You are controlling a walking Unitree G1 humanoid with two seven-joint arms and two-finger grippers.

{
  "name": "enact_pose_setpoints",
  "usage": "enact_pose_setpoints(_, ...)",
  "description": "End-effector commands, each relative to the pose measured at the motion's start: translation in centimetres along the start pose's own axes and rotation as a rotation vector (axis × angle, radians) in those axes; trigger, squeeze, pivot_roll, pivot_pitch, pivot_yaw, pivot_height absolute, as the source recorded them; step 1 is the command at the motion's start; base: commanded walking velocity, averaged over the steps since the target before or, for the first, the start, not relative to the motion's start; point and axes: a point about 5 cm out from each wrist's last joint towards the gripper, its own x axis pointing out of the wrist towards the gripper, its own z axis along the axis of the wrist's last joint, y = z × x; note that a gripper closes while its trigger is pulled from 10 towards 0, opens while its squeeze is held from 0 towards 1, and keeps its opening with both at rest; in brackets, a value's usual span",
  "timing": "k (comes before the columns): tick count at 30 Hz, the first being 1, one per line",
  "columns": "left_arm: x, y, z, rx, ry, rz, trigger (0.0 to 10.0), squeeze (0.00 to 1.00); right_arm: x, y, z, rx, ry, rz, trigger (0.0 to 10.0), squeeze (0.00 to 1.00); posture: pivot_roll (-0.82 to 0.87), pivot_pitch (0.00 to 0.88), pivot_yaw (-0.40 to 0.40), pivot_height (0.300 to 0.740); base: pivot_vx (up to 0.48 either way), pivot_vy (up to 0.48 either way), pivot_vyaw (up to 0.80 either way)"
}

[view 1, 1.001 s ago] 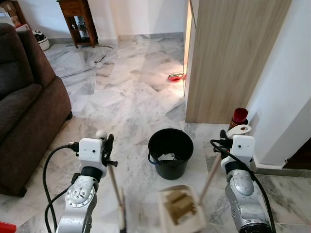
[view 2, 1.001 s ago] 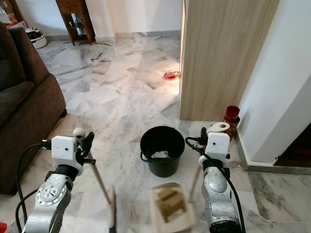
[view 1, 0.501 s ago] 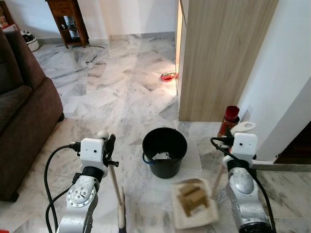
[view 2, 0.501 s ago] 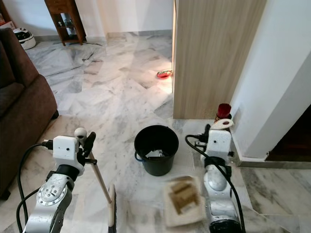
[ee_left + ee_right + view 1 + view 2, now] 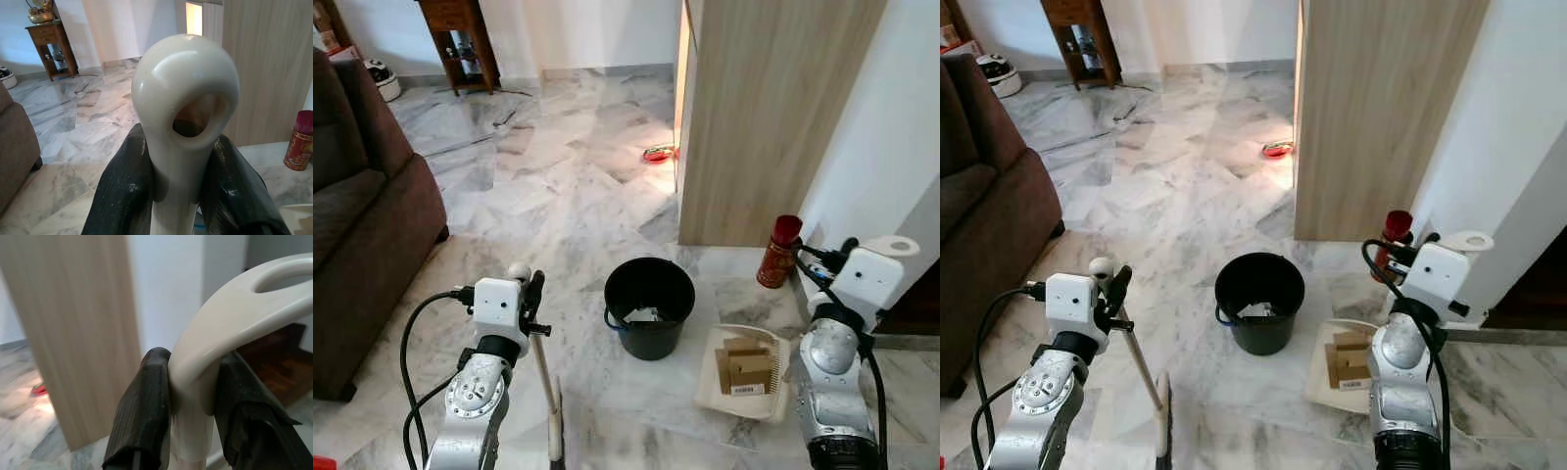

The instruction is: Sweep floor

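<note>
The left hand (image 5: 178, 196) is closed around the looped white top of the broom handle (image 5: 183, 112), its two black fingers (image 5: 124, 191) pressed against either side. From that hand the broom (image 5: 548, 406) slants down to the marble floor (image 5: 558, 196), its head reaching the floor just in front of the robot, left of the black bucket (image 5: 649, 306). The right hand (image 5: 188, 423) grips the curved white handle of the dustpan (image 5: 744, 372) in the same way. The dustpan lies on the floor just right of the bucket, with pieces of brown cardboard (image 5: 744, 364) in it.

A brown sofa (image 5: 362, 225) borders the left side, and a wood-panelled wall end (image 5: 764, 117) and a white wall (image 5: 891, 127) close in the right. A red canister (image 5: 780, 252) stands at the foot of the panel, near the dustpan. Ahead, beyond the bucket, open marble runs back to a small wooden side stand (image 5: 460, 39) by the far wall.
</note>
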Motion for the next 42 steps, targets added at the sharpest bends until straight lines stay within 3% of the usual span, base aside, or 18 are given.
enact_pose_setpoints(1, 0.3, 0.5, 1.1, 0.018, -0.052, 0.008, 10.0, 0.0, 0.7, 0.1, 1.5, 0.052, -0.043, -0.044, 10.0, 0.0, -0.05, 0.0, 0.069, 0.74, 0.0, 0.0, 0.0)
enact_pose_setpoints(6, 0.3, 0.5, 1.2, 0.015, -0.054, 0.009, 10.0, 0.0, 1.6, -2.2, 1.8, 0.081, -0.032, -0.231, 10.0, 0.0, -0.05, 0.0, 0.069, 0.74, 0.0, 0.0, 0.0)
enact_pose_setpoints(14, 0.3, 0.5, 1.2, 0.013, -0.055, 0.007, 10.0, 0.0, 2.5, -3.4, 2.6, 0.1, -0.053, -0.329, 10.0, 0.0, -0.04, 0.0, 0.072, 0.74, 0.0, 0.0, 0.0)
enact_pose_setpoints(20, 0.3, 0.5, 1.2, 0.012, -0.057, 0.008, 10.0, 0.0, 3.6, -4.6, 2.0, 0.352, 0.046, -0.404, 10.0, 0.0, -0.04, 0.0, 0.072, 0.74, 0.0, 0.0, 0.0)
enact_pose_setpoints(26, 0.4, 0.5, 1.3, 0.011, -0.058, 0.009, 10.0, 0.0, 4.0, -5.2, 2.3, 0.367, 0.028, -0.431, 10.0, 0.0, -0.04, 0.0, 0.074, 0.74, 0.0, 0.0, 0.0)
enact_pose_setpoints(42, 0.4, 0.6, 1.4, 0.008, -0.064, 0.007, 10.0, 0.0, 6.1, -8.8, 3.8, 0.291, -0.077, -0.52, 10.0, 0.0, -0.04, 0.0, 0.079, 0.74, 0.0, 0.0, 0.0)
